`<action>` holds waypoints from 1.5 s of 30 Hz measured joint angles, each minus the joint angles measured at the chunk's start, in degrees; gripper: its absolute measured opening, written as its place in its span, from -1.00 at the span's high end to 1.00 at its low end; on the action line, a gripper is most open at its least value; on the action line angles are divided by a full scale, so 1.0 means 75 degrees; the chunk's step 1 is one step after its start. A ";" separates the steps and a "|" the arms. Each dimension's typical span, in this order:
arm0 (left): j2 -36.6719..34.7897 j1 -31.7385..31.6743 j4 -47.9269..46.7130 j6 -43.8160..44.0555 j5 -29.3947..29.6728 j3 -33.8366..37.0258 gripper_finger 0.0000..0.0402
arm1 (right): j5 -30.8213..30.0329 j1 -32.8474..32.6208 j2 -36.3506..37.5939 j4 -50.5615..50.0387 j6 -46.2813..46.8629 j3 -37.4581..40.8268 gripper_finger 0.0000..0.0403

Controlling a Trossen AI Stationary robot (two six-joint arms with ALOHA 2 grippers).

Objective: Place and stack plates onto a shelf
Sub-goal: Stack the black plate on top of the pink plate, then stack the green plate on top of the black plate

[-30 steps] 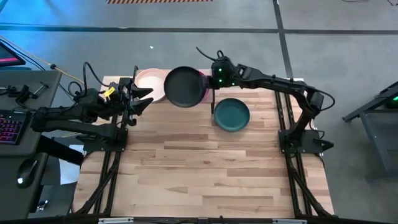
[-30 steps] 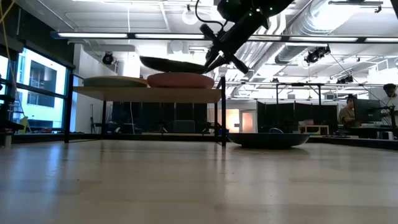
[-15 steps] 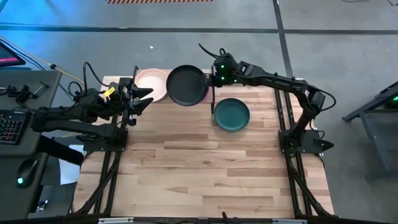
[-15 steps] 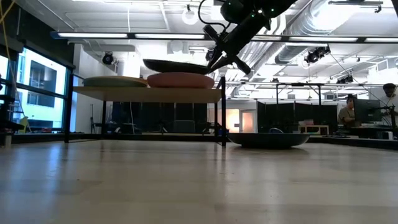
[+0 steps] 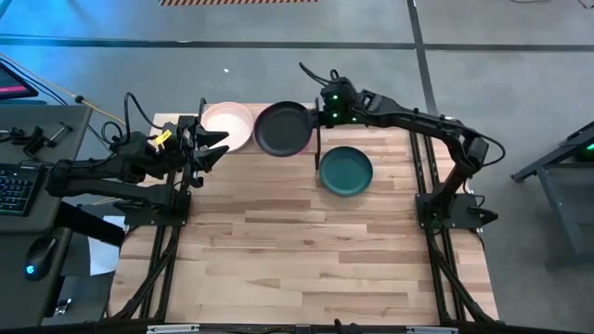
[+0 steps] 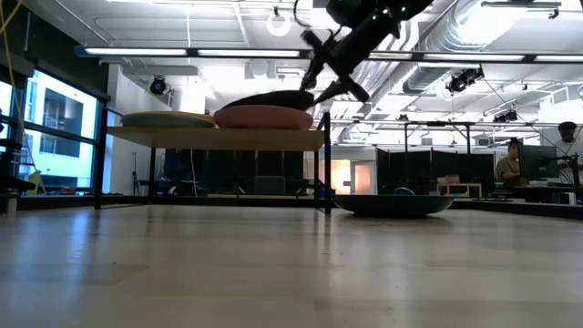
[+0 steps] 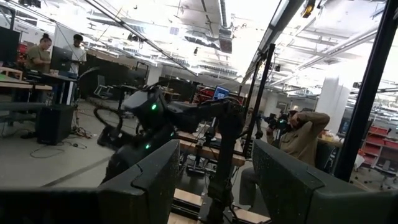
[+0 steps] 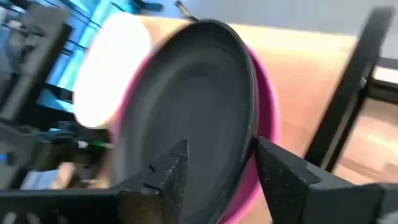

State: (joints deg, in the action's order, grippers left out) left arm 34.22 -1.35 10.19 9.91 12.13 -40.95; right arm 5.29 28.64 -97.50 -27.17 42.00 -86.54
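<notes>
The shelf (image 6: 214,137) stands at the table's far edge on black posts (image 5: 318,148). On it lie a light pink plate (image 5: 227,125) on the left and a magenta plate (image 6: 264,117) on the right. A black plate (image 5: 281,129) lies tilted on the magenta one. My right gripper (image 5: 320,116) hangs open at the black plate's right rim, one finger above it and one below. A dark teal plate (image 5: 345,171) rests on the tabletop to the right of the shelf. My left gripper (image 5: 218,147) waits open near the shelf's left front. My right gripper stands open around the black plate's right rim (image 8: 249,134), coming slanting down from the table's right. Whether its lower finger (image 6: 335,87) touches the rim, I cannot tell. The plate lies on the magenta plate (image 8: 267,106), its rim toward the gripper raised.
A keyboard (image 5: 17,190) and a mouse (image 5: 37,255) lie beyond the table's left edge. The broad wooden tabletop (image 5: 306,260) stretches toward the near edge. People stand and sit in the room beyond the table (image 6: 508,164).
My right gripper has opened and let go of the black plate. The plate hung tilted down toward the gripper above the magenta plate. It has now dropped onto it and lies tilted, a little farther toward the table's right.
</notes>
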 joint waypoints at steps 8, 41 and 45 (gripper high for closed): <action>0.0000 -0.0002 0.0000 -0.0003 -0.0001 0.0000 0.05 | -0.0141 0.0000 0.0588 -0.0054 -0.0431 0.0000 0.13; 0.0000 0.0001 -0.0011 -0.0003 0.0002 0.0000 0.05 | -0.1373 -0.2759 0.6619 0.4149 -0.0026 0.7196 0.14; 0.0000 -0.0001 -0.0011 -0.0001 0.0002 0.0000 0.05 | -0.1373 -0.2777 0.6607 0.4002 -0.0407 0.7005 0.14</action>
State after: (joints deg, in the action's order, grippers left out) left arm 34.22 -1.36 10.11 9.91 12.14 -40.95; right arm -5.00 7.81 -47.94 2.85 38.94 -34.01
